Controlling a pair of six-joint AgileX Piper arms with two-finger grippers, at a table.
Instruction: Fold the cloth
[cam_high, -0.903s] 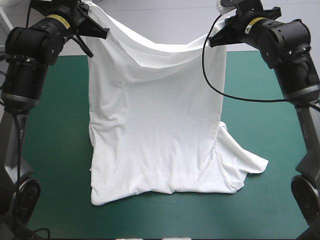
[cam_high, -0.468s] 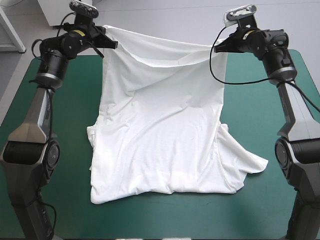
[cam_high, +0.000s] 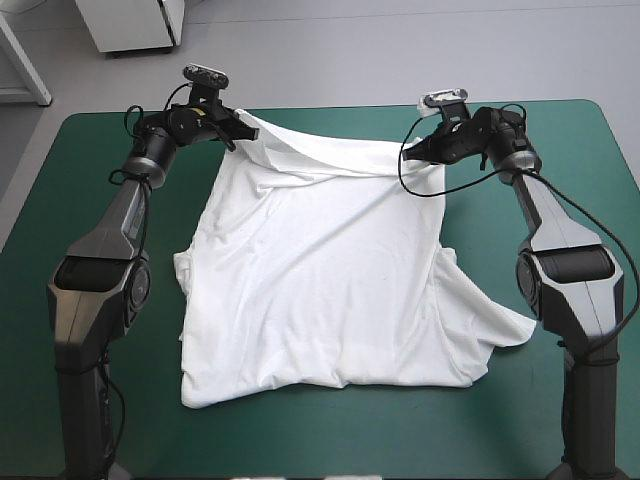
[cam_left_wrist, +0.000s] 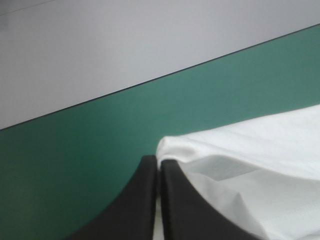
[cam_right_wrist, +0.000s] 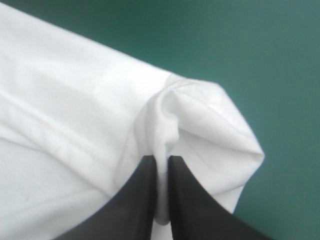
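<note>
The white T-shirt (cam_high: 320, 280) lies mostly spread on the teal-green table, its near hem toward the front edge and a sleeve bunched at the right. My left gripper (cam_high: 240, 129) is shut on the shirt's far left corner, low over the table. My right gripper (cam_high: 415, 152) is shut on the far right corner. In the left wrist view the black fingers (cam_left_wrist: 150, 200) meet with white cloth (cam_left_wrist: 240, 170) pinched at their tips. The right wrist view shows a fold of the shirt (cam_right_wrist: 165, 115) clamped between the near-closed fingers (cam_right_wrist: 145, 200).
Bare teal-green cover (cam_high: 100, 260) runs along both sides of the shirt and in front of it. The table's far edge (cam_left_wrist: 150, 80) lies just beyond my left gripper. A white cabinet (cam_high: 130, 25) stands on the floor behind the table.
Both grippers have come down and forward from high above the table, lowering the hanging shirt. The far edge now hangs low near the table's back, still held at both corners.
</note>
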